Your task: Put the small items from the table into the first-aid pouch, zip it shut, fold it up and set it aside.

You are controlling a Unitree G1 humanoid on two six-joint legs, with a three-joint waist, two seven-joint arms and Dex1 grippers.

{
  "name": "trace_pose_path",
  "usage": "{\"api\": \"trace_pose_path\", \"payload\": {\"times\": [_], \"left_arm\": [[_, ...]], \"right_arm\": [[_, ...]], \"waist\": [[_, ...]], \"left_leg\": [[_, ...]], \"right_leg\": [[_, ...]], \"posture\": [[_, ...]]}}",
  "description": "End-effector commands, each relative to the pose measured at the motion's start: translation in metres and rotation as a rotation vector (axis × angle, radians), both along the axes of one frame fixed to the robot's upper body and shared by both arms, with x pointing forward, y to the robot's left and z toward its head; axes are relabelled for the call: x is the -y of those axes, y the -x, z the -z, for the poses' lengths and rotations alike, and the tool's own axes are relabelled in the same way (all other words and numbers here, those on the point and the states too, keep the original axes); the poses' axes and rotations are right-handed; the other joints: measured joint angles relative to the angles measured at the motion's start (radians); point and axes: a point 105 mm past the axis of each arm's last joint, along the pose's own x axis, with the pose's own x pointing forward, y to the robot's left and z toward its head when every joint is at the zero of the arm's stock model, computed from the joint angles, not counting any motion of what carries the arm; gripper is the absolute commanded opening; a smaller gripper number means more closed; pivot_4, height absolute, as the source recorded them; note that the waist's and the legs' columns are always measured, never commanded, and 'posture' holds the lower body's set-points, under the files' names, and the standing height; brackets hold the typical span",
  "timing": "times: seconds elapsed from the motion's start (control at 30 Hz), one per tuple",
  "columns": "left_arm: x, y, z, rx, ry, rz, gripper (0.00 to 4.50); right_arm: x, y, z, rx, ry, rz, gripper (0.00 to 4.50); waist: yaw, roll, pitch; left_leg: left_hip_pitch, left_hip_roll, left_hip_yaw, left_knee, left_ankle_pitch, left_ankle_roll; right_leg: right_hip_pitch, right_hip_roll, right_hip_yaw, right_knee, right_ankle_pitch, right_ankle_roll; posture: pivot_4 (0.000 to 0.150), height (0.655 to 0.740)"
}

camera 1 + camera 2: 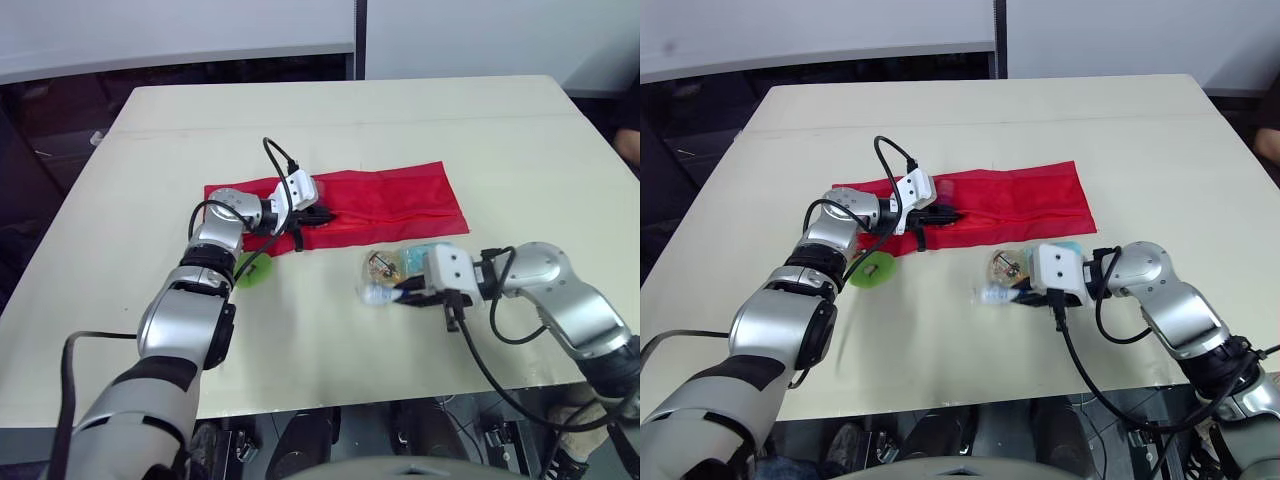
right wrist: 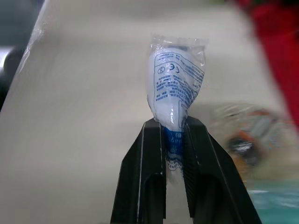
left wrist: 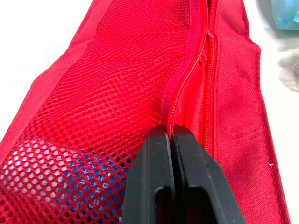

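Pinching the zipper edge of the red first-aid pouch [image 1: 400,205] on the counter [image 1: 300,345] with your left end effector [image 3: 172,132], you clamp a white sachet [image 2: 176,77] in your right end effector [image 2: 171,122] nearby, with more packing, zipping and folding seemingly ahead.

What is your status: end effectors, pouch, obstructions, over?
Left end effector shut on red first-aid pouch at zipper. Right end effector shut on white sealed packet. Green roll, clear packet lie loose on table. Nothing blocks pouch.
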Motion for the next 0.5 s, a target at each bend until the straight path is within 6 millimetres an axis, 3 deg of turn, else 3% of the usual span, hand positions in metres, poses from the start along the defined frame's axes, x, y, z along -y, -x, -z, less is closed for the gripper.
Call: {"api": "trace_pose_path", "payload": {"times": [0.03, 0.17, 0.3, 0.5], "left_arm": [[0.008, -0.004, -0.012, 0.021, 0.067, -0.006, 0.0], [0.018, -0.005, -0.013, 0.017, 0.089, 0.003, 0.0], [0.028, -0.006, -0.018, 0.015, 0.121, 0.016, 0.0], [0.038, -0.007, -0.023, 0.008, 0.165, 0.014, 0.0]], "right_arm": [[0.006, -0.023, -0.027, 0.107, -0.06, 0.159, 0.05], [0.008, -0.055, -0.035, 0.131, -0.073, 0.311, 0.05], [0.014, -0.084, -0.03, 0.177, 0.026, 0.423, 0.05], [-0.004, -0.087, -0.009, 0.145, 0.124, 0.353, 0.05]], "waist": [[0.001, 0.0, 0.0], [0.0, 0.0, 0.0], [0.0, 0.0, 0.0], [-0.005, 0.0, 0.0]], "left_leg": [[0.0, 0.0, 0.0, 0.0, 0.0, 0.0], [0.0, 0.0, 0.0, 0.0, 0.0, 0.0], [0.0, 0.0, 0.001, 0.0, 0.0, 0.0], [-0.001, 0.0, 0.001, 0.0, 0.0, 0.0]], "right_leg": [[0.0, 0.0, 0.0, 0.0, 0.0, 0.0], [0.0, 0.0, 0.0, 0.0, 0.0, 0.0], [0.0, 0.0, 0.0, 0.0, 0.0, 0.0], [-0.001, 0.0, 0.001, 0.0, 0.0, 0.0]], "posture": [[0.15, 0.7368], [0.15, 0.7368], [0.15, 0.7368], [0.15, 0.7368]]}}
